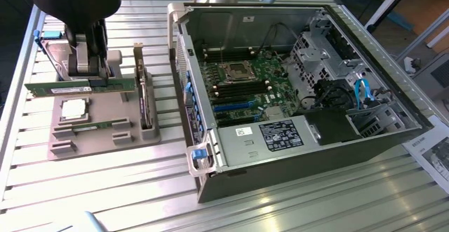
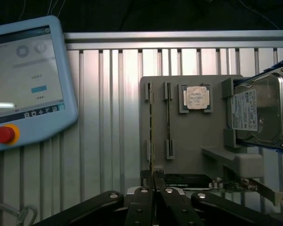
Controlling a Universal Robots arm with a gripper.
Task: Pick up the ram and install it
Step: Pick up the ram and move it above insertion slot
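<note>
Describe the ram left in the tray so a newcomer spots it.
Find the grey tray at the exterior view's left of the open case. The ram lies low in it, next to the square silver processor; its twin is raised, clamped in the jaws.

Computer case (image 1: 295,169) on the bench (image 1: 295,211) at the exterior view's right, tray (image 1: 105,140) beside it at the left, processor (image 1: 73,109) and expansion card (image 1: 144,106) on the tray, ram (image 1: 52,89) in the tool (image 1: 88,80) above it.
</note>
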